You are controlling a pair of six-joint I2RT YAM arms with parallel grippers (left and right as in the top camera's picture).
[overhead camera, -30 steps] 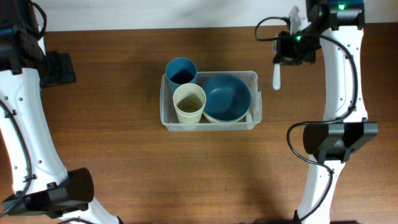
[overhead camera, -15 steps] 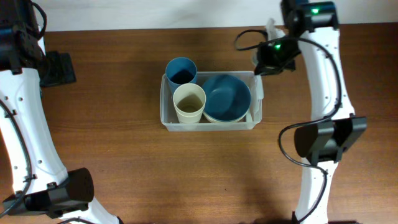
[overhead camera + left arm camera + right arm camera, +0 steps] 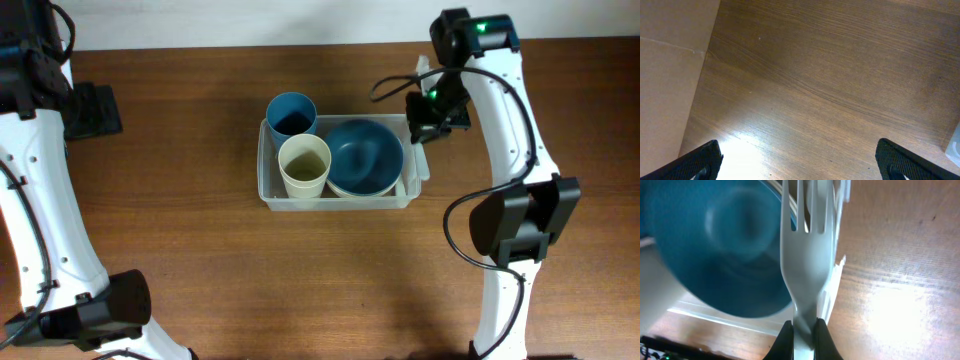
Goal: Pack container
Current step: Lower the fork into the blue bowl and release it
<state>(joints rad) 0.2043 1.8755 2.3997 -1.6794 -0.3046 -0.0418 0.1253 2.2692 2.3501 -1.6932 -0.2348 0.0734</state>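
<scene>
Pinching the handle of a white plastic fork (image 3: 807,255) in the right gripper (image 3: 802,336), closed tight on it, with the tines pointed away from the wrist camera. Hovering at the right end of the container (image 3: 266,192), just over its rim, with the fork lying across the edge of the blue bowl (image 3: 715,245) and the clear wall in the wrist view. Cannot tell whether the fork touches either one. Sitting near the middle of the tabletop (image 3: 200,270), a clear rectangular bin with the blue bowl filling its right half, a cream cup (image 3: 304,165) upright at left against the bowl, and a blue cup (image 3: 291,113) at the far-left corner just behind the cream one. Well apart on the left side, holding the left gripper (image 3: 800,167) spread wide with nothing between the fingertips (image 3: 700,161), above bare wood near the tabletop's edge.
</scene>
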